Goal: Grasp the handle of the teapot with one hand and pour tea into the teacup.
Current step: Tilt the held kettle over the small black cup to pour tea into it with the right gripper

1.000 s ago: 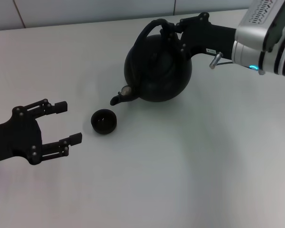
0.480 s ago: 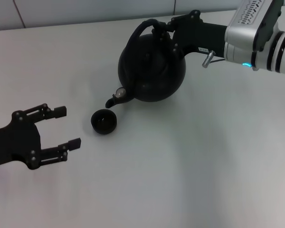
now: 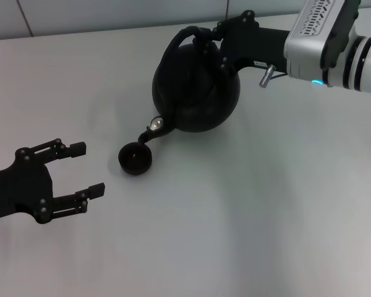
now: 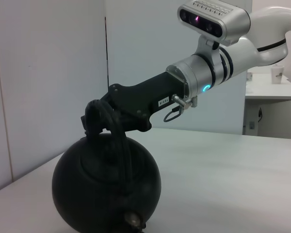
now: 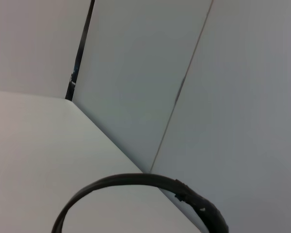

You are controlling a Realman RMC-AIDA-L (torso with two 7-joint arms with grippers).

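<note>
The round matte-black teapot is held off the white table, tilted with its short spout down just above the small dark teacup. My right gripper is shut on the black arched handle at the pot's top. The left wrist view shows the teapot, its handle and the right gripper shut on it. The right wrist view shows only the handle's arc. My left gripper is open and empty, to the left of the cup.
The white table spreads all around. A light wall runs along its far edge. Nothing else stands on the table.
My right gripper has carried the teapot left and tipped it further, bringing the spout down over the cup. My left gripper has drifted slightly down and left.
</note>
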